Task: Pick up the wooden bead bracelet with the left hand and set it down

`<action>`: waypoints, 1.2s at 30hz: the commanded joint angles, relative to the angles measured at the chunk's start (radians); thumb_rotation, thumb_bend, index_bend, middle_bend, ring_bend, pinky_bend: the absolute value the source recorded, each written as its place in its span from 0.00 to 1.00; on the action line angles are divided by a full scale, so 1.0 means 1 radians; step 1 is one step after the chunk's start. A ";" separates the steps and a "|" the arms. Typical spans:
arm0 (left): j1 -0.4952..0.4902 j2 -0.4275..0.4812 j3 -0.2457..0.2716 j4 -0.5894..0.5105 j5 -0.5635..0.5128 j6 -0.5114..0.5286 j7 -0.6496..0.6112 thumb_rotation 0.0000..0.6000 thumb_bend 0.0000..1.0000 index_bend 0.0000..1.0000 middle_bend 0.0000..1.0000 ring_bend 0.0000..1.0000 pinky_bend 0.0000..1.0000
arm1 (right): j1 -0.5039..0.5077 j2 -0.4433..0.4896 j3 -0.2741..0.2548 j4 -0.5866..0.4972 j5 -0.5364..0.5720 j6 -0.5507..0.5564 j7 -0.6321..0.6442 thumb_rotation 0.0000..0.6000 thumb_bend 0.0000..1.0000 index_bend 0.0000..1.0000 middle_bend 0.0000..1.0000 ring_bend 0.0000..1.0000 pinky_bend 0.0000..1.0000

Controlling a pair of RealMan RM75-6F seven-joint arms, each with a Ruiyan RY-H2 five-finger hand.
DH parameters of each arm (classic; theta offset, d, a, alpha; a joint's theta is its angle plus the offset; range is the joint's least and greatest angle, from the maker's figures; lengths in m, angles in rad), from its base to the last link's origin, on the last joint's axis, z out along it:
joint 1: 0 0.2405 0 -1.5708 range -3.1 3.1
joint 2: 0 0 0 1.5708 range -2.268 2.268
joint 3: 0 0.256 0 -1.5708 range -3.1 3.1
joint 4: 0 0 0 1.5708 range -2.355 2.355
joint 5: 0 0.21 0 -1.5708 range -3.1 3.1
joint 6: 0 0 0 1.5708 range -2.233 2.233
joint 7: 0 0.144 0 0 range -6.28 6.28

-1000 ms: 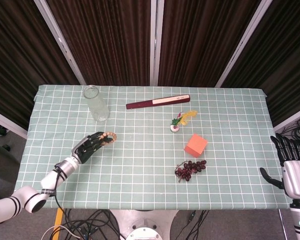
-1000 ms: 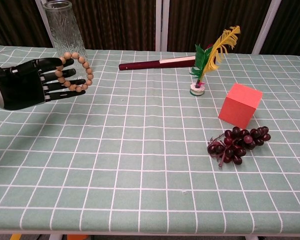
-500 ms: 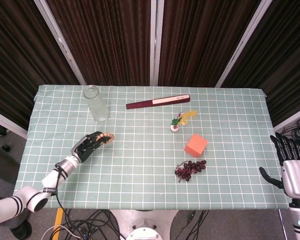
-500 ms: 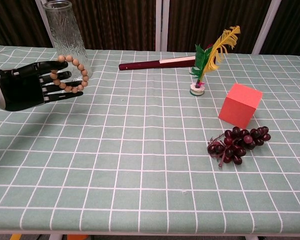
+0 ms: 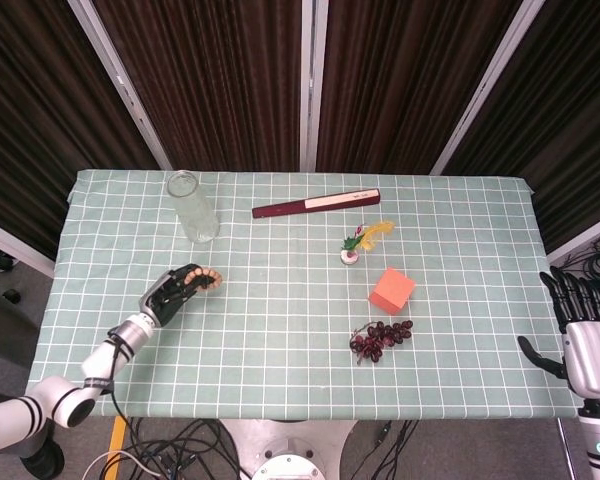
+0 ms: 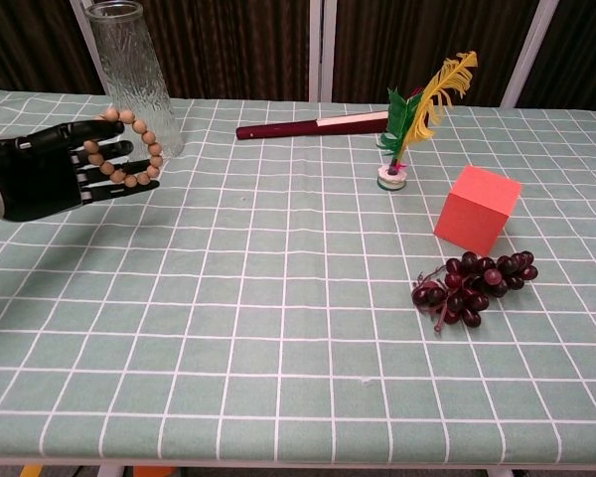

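The wooden bead bracelet [image 5: 210,277] [image 6: 155,151] is looped over the fingers of my black left hand [image 5: 172,292] [image 6: 50,174]. The hand holds it above the left part of the green checked table, fingers stretched out toward the right, just in front of the glass vase [image 5: 192,207] [image 6: 134,75]. My right hand [image 5: 585,345] hangs off the table's right edge, fingers spread, holding nothing; only the head view shows it.
A closed dark red fan [image 5: 316,203] [image 6: 313,125] lies at the back. A feather shuttlecock [image 5: 362,240] [image 6: 412,119], an orange cube [image 5: 392,290] [image 6: 477,209] and a bunch of dark grapes [image 5: 380,338] [image 6: 472,283] sit right of centre.
My left hand has drawn back to the left and toward me, carrying the bracelet with it. The right hand has stayed put.
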 commanded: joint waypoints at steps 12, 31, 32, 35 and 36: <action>0.007 0.013 -0.004 -0.052 0.018 0.023 0.113 0.68 0.49 0.55 0.59 0.25 0.15 | -0.009 0.003 -0.003 0.004 -0.009 0.016 0.010 1.00 0.13 0.00 0.04 0.00 0.00; 0.034 0.022 -0.034 -0.108 -0.040 0.017 0.235 0.81 0.49 0.62 0.68 0.29 0.15 | -0.019 0.004 -0.008 0.011 -0.028 0.038 0.028 1.00 0.13 0.00 0.04 0.00 0.00; 0.035 0.023 -0.035 -0.113 -0.042 0.017 0.241 0.81 0.49 0.62 0.69 0.29 0.15 | -0.019 0.004 -0.008 0.012 -0.029 0.039 0.029 1.00 0.13 0.00 0.04 0.00 0.00; 0.041 0.027 -0.041 -0.127 -0.050 0.016 0.255 0.84 0.49 0.64 0.70 0.30 0.15 | -0.020 0.004 -0.009 0.014 -0.031 0.042 0.032 1.00 0.13 0.00 0.04 0.00 0.00; 0.043 0.028 -0.042 -0.131 -0.050 0.017 0.262 0.80 0.49 0.63 0.69 0.30 0.16 | -0.021 0.004 -0.009 0.015 -0.032 0.043 0.033 1.00 0.13 0.00 0.04 0.00 0.00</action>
